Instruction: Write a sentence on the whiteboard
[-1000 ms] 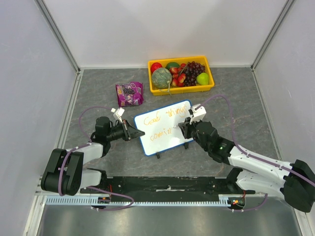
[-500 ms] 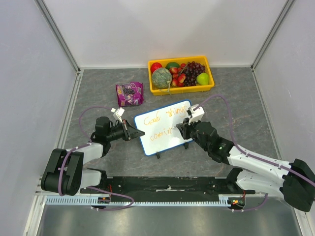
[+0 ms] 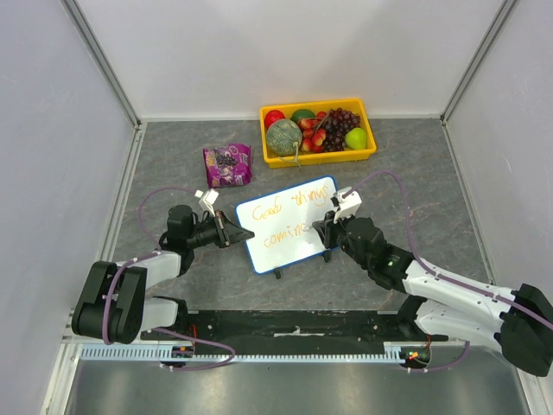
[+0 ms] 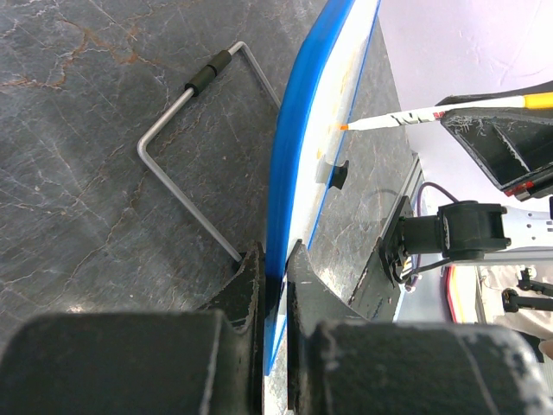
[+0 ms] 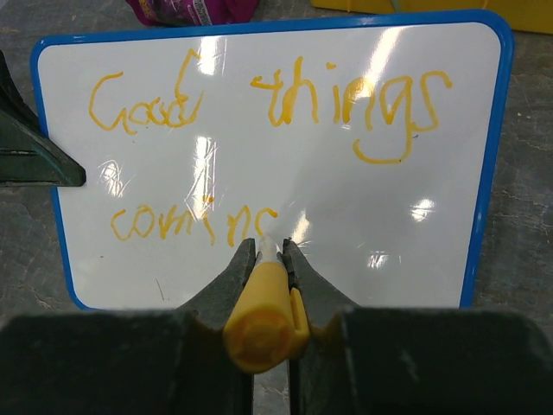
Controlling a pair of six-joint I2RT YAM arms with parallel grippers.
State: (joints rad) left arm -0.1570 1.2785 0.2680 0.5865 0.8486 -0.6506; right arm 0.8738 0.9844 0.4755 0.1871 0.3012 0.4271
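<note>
My right gripper [image 5: 268, 251] pinches a yellow pen [image 5: 263, 311], tip on the whiteboard [image 3: 298, 251]. My left gripper [image 4: 275, 268] squeezes the board's left edge. The board stands mid-table; the sentence [image 5: 285, 104] reads "Good things comin". Farther back I see a purple bag [image 3: 226, 164] and a yellow fruit tray [image 3: 320, 158].

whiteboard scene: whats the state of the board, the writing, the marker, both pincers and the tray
whiteboard: propped up on its wire stand, left edge clamped
sentence: unfinished, reads "Good things comin" plus a part letter
marker: uncapped, tip at the board
left pincer: shut on the whiteboard
right pincer: shut on the marker
yellow tray: full of fruit
</note>
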